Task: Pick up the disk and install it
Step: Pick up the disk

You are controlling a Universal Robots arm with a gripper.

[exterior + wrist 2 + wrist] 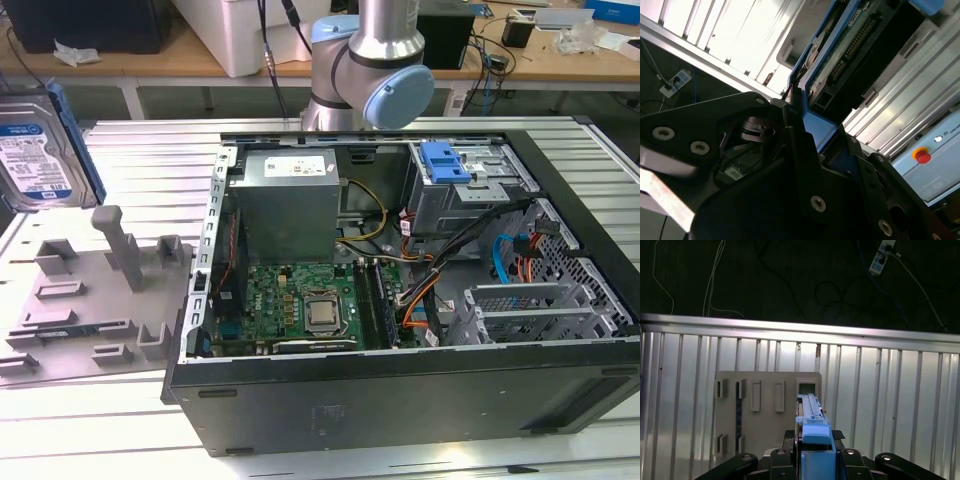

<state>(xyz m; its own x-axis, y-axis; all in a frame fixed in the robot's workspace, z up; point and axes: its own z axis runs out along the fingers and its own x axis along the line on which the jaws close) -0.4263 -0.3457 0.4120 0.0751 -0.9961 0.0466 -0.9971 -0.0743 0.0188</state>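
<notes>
The pincer [814,452] is closed on the disk [38,150], clamping its blue frame so the drive stands on edge, long axis running straight out from the grip. It hangs by the grey slotted holder [90,300] at the exterior view's left. The drive cage [465,185] inside the open computer case [400,400] lies well apart, toward the exterior view's right.

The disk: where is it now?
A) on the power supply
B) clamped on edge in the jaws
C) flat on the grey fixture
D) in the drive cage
B: the first wrist view shows the disk on edge between the jaws of the gripper, with the grey fixture beyond it.
</notes>
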